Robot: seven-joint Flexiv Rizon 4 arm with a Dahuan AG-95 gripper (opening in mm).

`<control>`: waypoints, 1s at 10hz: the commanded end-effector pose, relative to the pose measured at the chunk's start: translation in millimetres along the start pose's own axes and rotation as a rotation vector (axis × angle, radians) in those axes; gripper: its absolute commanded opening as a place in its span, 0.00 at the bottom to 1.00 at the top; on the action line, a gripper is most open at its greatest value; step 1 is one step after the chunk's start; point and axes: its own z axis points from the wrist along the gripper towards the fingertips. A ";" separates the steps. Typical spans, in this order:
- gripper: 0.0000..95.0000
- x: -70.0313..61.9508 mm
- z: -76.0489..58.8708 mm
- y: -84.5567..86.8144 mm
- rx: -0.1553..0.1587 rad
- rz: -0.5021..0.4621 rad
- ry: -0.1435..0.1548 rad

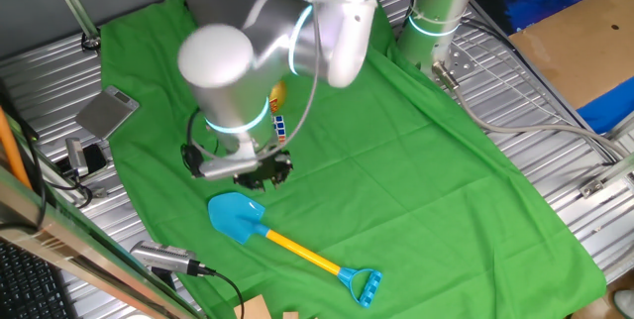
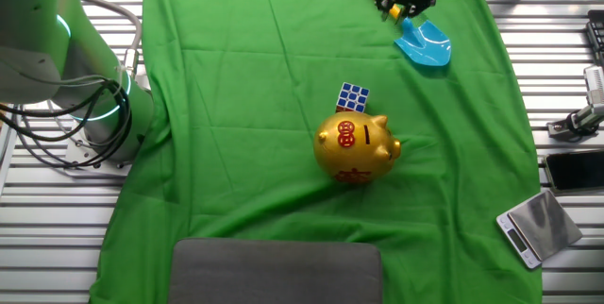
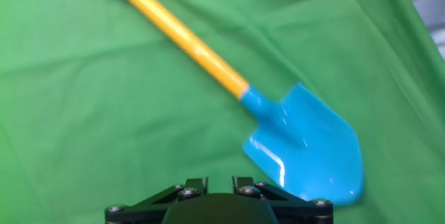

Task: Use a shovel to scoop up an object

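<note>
The shovel lies flat on the green cloth with its light blue blade toward the arm and its yellow shaft running away to a blue D-end. My gripper hovers just above and beside the blade, nearly closed, with nothing between its fingers. The object, a small multicoloured cube, sits on the cloth touching the gold piggy bank. In one fixed view my arm mostly hides the cube.
A silver scale and a phone lie beyond the cloth's edge. A grey box stands at the cloth's end. The arm's base with cables is at one side, and cardboard beyond it.
</note>
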 end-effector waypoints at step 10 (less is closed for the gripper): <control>0.20 -49.4 20.3 27.6 0.036 0.058 -0.001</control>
